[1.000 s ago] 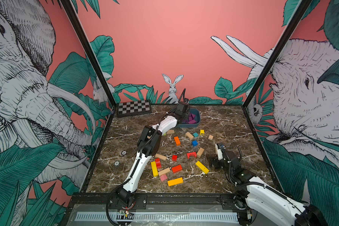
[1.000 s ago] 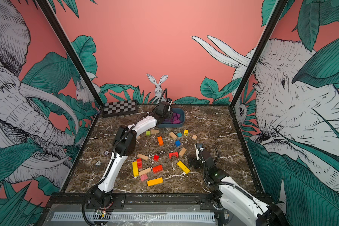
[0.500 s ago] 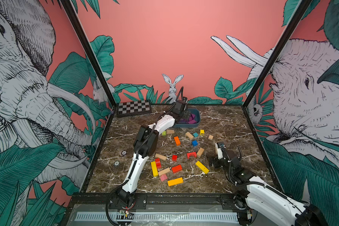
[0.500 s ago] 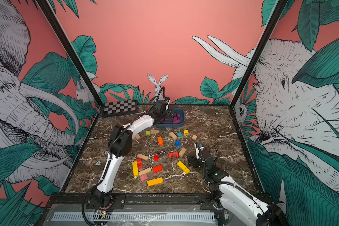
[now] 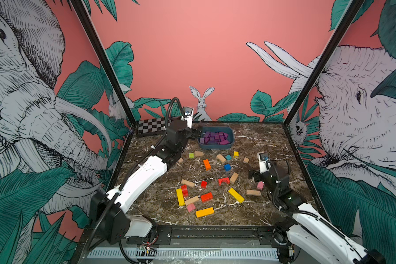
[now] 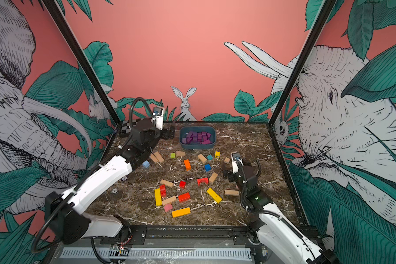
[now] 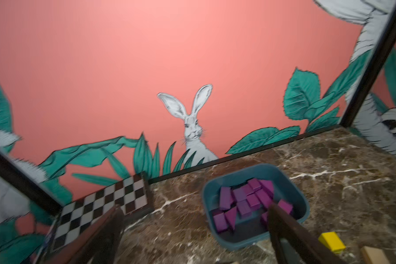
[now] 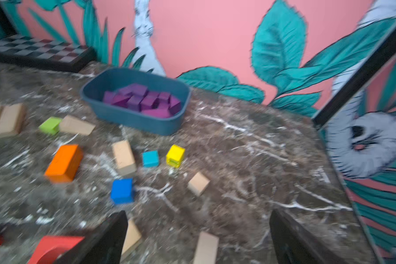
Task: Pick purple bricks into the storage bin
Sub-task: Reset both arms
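The storage bin (image 5: 215, 146) is a dark blue-grey tub at the back of the marble table, seen in both top views (image 6: 197, 146). Several purple bricks (image 5: 214, 137) (image 6: 197, 138) lie heaped inside it, and every purple brick I see is in there. My left gripper (image 5: 197, 131) (image 6: 171, 132) hovers just left of the bin, open and empty. In the left wrist view that gripper (image 7: 194, 208) frames the bin (image 7: 238, 242) and the bricks (image 7: 245, 201), partly hidden behind the right finger. My right gripper (image 5: 252, 174) (image 8: 197, 213) is open low over the table, right of the loose blocks.
A checkerboard box (image 5: 151, 126) lies at the back left, behind the left arm. Loose blocks in other colours are scattered mid-table: an orange bar (image 5: 207, 164), a blue cube (image 5: 227, 167), a red arch (image 5: 223, 181), yellow bars (image 5: 236, 195). A pink block (image 5: 260, 185) sits by the right wrist.
My left gripper has opened and drawn back leftward from over the bin to beside its left end. The right arm has shifted a little towards the back of the table.
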`<state>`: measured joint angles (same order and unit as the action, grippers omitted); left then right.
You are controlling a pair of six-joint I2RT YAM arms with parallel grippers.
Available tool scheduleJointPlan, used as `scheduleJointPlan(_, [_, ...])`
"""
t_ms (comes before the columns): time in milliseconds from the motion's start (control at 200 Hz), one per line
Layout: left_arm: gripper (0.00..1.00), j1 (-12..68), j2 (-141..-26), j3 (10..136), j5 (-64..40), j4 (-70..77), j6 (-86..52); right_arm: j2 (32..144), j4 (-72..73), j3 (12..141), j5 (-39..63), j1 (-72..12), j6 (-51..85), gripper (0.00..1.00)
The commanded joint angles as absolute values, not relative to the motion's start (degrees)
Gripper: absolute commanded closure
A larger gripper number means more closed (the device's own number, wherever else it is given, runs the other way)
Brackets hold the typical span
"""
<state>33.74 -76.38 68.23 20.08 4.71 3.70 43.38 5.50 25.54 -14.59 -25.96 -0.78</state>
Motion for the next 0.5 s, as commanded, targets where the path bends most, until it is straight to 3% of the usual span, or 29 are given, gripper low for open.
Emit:
scheduleJointPlan(0, [0.01, 30.55, -69.74, 56.36, 27.25, 2.94, 3.23, 44.72, 12.66, 30.57, -20.13, -20.23, -7.70, 0.01])
scheduleJointPlan(135, [0.01, 23.44, -60.07, 40.96, 29.66, 6.85, -0.52, 50.15, 26.46, 27.92, -19.40, -15.43, -12.72, 0.01])
scheduleJointPlan(275, [0.01, 15.86, -54.19, 24.74, 33.99, 21.22, 3.75, 58.22, 34.75, 22.93, -20.59, -14.45, -14.11, 0.01])
scheduleJointPlan(495, [0.01, 15.17, -62.37, 17.83, 32.59, 36.60, 7.14, 67.08, 48.34, 14.00, -21.87, -13.03, -8.43, 0.01])
